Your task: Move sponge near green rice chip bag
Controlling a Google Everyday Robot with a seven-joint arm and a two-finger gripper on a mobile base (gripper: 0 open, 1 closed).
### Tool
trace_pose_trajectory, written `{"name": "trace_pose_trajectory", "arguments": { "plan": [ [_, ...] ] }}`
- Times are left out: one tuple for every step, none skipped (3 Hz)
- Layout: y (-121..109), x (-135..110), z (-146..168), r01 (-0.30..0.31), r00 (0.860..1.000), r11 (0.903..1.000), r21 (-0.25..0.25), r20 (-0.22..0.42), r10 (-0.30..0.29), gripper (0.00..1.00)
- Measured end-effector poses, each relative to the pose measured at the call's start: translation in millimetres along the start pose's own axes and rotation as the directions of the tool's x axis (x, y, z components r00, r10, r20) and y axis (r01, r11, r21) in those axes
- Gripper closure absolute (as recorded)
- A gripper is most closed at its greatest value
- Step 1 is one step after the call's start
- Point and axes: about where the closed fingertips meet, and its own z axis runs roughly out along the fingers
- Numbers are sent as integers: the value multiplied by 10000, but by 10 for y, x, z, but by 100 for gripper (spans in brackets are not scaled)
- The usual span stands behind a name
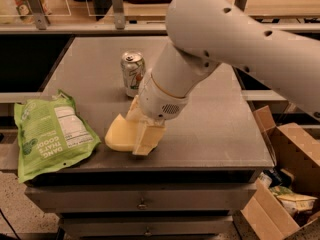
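Observation:
The pale yellow sponge point(119, 134) is in my gripper point(136, 133), low over the grey table near its front edge. The gripper's pale yellow fingers point(147, 140) are shut on the sponge's right side, and the white arm comes down from the upper right. The lime-green rice chip bag point(48, 134) lies flat at the table's front left corner, label side up, a short gap left of the sponge. Whether the sponge touches the table I cannot tell.
A silver-green soda can point(132, 73) stands upright behind the sponge, mid-table. The grey table point(215, 129) has drawers below its front edge. Open cardboard boxes point(285, 184) sit on the floor at the right. A shelf runs along the back.

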Motion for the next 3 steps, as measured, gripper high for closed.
{"name": "trace_pose_trajectory", "arguments": {
  "plan": [
    [5, -108, 214, 199, 9997, 9984, -533, -145, -207, 84],
    [-68, -124, 357, -76, 9987, 9958, -911, -504, 30, 61],
    [-166, -85, 406, -647, 9951, 9920, -1080, -820, 559, 37]
  ]
}}
